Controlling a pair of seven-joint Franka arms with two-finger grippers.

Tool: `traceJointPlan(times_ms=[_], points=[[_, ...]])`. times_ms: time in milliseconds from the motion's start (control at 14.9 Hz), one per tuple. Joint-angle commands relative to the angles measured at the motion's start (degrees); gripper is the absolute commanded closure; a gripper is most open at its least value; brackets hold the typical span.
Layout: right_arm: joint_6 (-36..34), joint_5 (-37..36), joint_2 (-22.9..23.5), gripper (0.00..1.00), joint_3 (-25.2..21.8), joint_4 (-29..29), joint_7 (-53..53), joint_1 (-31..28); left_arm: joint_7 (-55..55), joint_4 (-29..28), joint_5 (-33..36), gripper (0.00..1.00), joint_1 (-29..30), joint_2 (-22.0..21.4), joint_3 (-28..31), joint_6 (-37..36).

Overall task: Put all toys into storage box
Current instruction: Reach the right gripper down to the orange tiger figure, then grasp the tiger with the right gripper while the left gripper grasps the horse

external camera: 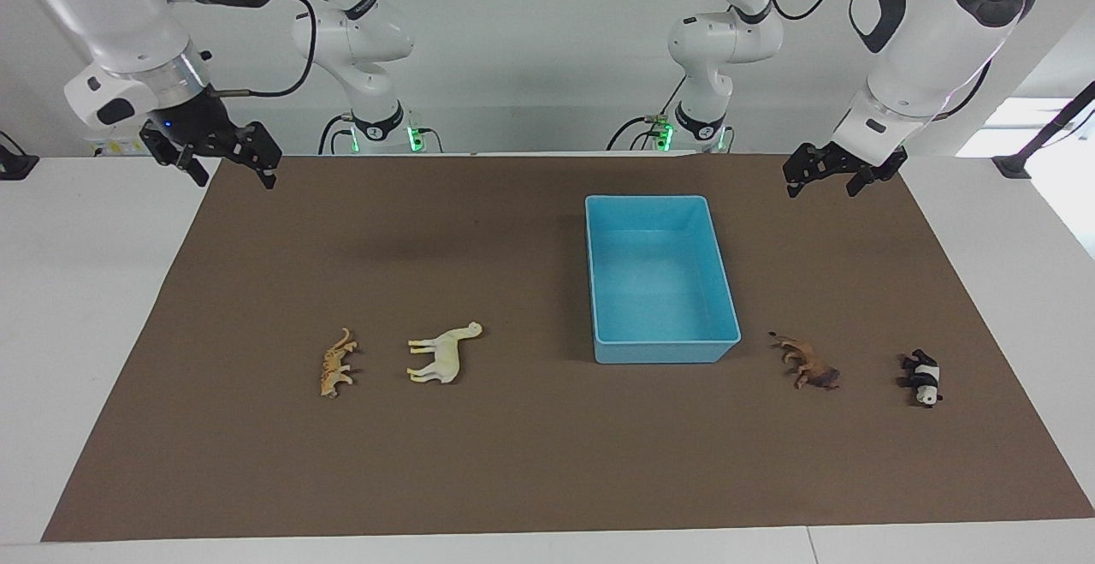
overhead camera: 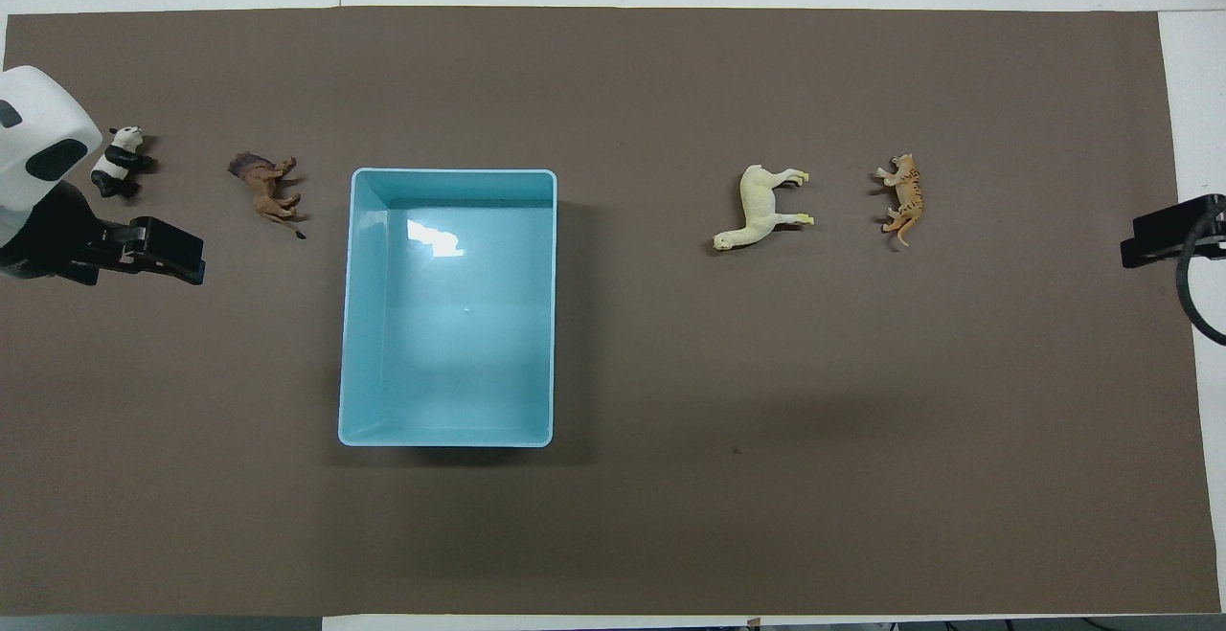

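Blue storage box (external camera: 660,277), nothing inside

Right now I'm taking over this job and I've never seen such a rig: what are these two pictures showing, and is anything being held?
Two robot arms stand at a table. One picture faces them; the other looks down from above them. On the brown mat lie an empty blue box, a lion and panda toward the left arm's end, a cream animal and orange cat toward the right arm's. The left gripper and right gripper hang open, holding nothing.
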Motion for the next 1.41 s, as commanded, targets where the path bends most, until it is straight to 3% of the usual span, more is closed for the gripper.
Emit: traceJointPlan(times_ms=[0,469,737,1072,1340], points=[[6.89,0.54,3.05,0.0,0.27,-2.76,0.2,-0.06,0.78,-0.68,0.53,0.0,0.53,-1.22,-0.21,0.18],[27.55,0.8,18.17,0.0,0.62,-3.46,2.65,3.28,-1.06,-1.82,0.53,0.0,0.7,-2.1,-0.12,1.57],[34.5,3.17,24.93,0.0,0.62,-3.11,2.83,2.67,-11.34,-4.54,0.88,0.0,4.3,-0.53,-0.12,14.47],[38.03,3.35,28.03,0.0,0.62,-3.38,1.43,4.07,-21.52,-4.02,0.62,0.0,9.22,10.36,-0.21,31.61],[38.3,3.44,28.82,0.0,0.62,-3.9,-3.41,3.89,-46.54,-5.25,0.7,0.0,9.32,18.1,-0.21,44.01]])
